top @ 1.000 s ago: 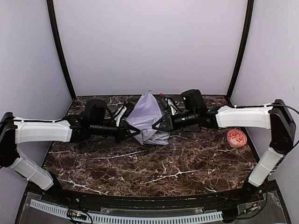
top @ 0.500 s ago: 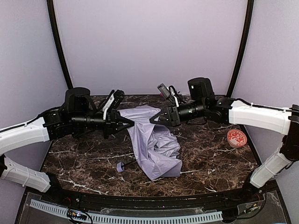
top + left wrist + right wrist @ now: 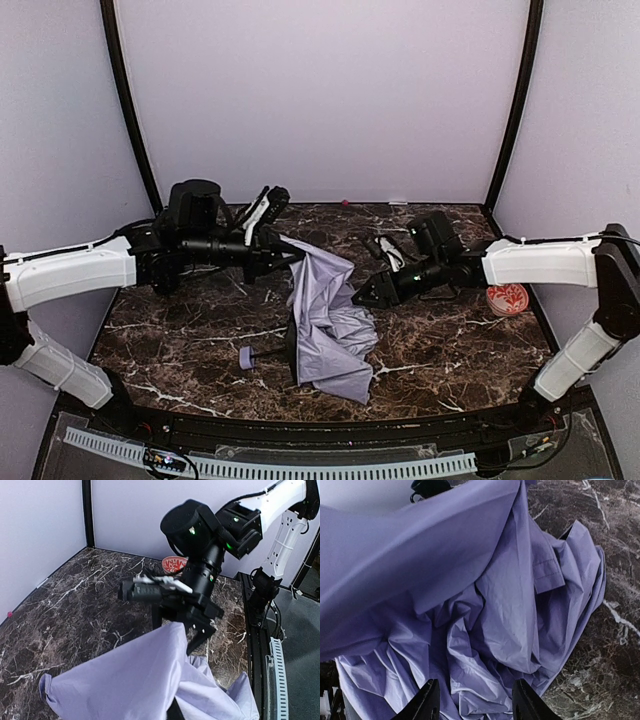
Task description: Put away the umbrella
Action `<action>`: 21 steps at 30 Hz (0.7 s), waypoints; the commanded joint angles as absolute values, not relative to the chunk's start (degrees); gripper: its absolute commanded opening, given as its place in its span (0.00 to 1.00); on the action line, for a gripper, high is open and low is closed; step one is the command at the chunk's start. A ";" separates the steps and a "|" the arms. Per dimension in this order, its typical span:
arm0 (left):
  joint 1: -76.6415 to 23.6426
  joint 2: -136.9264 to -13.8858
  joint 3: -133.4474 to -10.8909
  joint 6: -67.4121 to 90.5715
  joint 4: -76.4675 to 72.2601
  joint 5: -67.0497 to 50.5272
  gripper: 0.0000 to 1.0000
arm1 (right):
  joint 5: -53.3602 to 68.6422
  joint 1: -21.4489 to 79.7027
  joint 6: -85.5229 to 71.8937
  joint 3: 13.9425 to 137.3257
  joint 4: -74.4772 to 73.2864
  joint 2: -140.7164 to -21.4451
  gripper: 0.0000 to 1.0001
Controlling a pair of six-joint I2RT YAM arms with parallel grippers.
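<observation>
**Umbrella hangs from the left gripper, right gripper open beside it**

The left gripper is clamped on the top corner of the umbrella, holding that corner above the table. From there the pale lavender fabric drapes down and toward the near edge, and its lower folds lie crumpled on the marble near the middle. The thin black shaft sticks out of the fabric's left side, low over the table, and ends in the small lavender handle.

The right gripper sits just beside the fabric's right edge, low over the table, pointing at it. In the right wrist view its two fingers stand apart with nothing between them, and the rumpled fabric fills the frame ahead. The left wrist view shows the same spread jaws of the right gripper just above the fabric's raised edge; whether they touch it cannot be told.

A red-and-white disc lies well apart at the table's right edge.
</observation>
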State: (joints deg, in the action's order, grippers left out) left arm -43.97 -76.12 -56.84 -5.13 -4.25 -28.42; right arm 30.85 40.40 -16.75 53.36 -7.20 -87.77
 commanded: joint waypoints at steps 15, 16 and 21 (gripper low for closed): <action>-36.88 -116.28 -82.49 -6.56 -1.83 -22.82 0.00 | 31.93 39.01 -15.32 49.71 0.84 -97.93 0.46; -36.90 -117.89 -83.24 -6.85 -1.39 -22.80 0.00 | 30.58 38.76 -14.81 50.01 -0.60 -96.55 0.46; -36.83 -122.61 -84.94 -7.29 -1.36 -22.94 0.00 | 18.75 38.68 -12.59 51.98 -8.80 -88.40 0.48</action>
State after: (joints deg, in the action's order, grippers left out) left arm -36.60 -121.73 -82.76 -5.50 -3.51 -24.23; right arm 27.81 38.89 -15.51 49.50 -3.53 -95.42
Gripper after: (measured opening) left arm 0.008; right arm 0.476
